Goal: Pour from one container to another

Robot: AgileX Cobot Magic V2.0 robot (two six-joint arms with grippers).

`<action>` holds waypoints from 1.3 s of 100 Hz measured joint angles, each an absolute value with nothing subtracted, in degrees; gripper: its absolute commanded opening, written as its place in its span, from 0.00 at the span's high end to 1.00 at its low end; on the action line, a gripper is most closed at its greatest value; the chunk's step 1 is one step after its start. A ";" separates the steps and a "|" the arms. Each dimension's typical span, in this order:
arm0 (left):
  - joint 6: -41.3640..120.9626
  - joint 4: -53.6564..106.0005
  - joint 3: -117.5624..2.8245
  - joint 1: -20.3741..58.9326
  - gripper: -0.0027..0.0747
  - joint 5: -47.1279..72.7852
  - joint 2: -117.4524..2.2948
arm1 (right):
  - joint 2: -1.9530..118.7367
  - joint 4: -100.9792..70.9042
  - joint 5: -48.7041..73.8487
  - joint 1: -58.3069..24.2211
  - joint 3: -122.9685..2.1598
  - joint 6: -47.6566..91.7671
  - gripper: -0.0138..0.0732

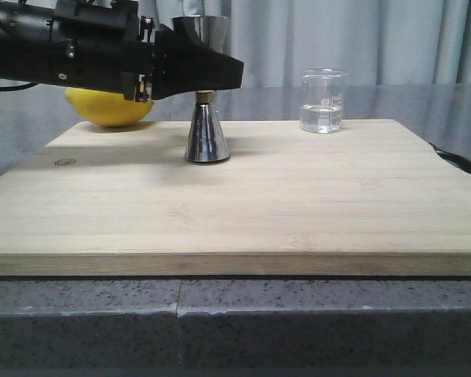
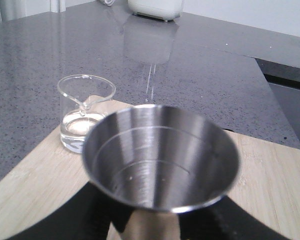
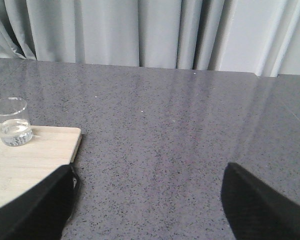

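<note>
The steel jigger [image 1: 207,137] stands upright on the wooden board [image 1: 298,204], left of centre. My left gripper [image 1: 208,75] reaches in from the left and is shut on its waist, hiding the gold band's upper part. In the left wrist view the jigger's empty top cup [image 2: 160,160] fills the middle, with the left gripper [image 2: 155,227] and its dark fingers [image 2: 85,215] pressed to both sides of the neck. The glass beaker [image 1: 323,102] holds a little clear liquid at the board's far right; it also shows as the beaker [image 2: 82,117] and the beaker [image 3: 12,122]. My right gripper [image 3: 147,200] hangs open over grey tabletop, beside the board.
A yellow lemon [image 1: 110,108] lies at the board's back left, behind my left arm. The board's right edge [image 3: 75,142] borders grey speckled tabletop [image 3: 180,125]. A white appliance [image 2: 155,7] stands far off on the table. Grey curtains [image 3: 140,30] hang behind.
</note>
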State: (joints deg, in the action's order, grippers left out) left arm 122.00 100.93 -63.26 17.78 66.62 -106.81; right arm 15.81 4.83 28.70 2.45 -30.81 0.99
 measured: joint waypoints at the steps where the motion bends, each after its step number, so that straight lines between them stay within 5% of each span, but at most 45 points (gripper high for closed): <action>1: 122.00 100.93 -63.42 17.78 0.60 66.62 -106.81 | 15.81 4.83 28.70 2.45 -30.81 0.99 0.21; 90: 122.00 98.79 -64.66 18.53 0.60 66.40 -101.99 | 16.05 4.46 29.79 2.45 -30.91 0.99 0.21; 130: 122.00 100.26 -64.66 18.76 0.60 66.40 -101.99 | 30.01 -8.96 36.61 1.43 -39.77 13.73 0.21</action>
State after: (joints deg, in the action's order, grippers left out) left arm 122.00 100.26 -64.66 18.76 66.40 -101.99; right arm 30.01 -8.96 36.61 1.43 -39.77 13.73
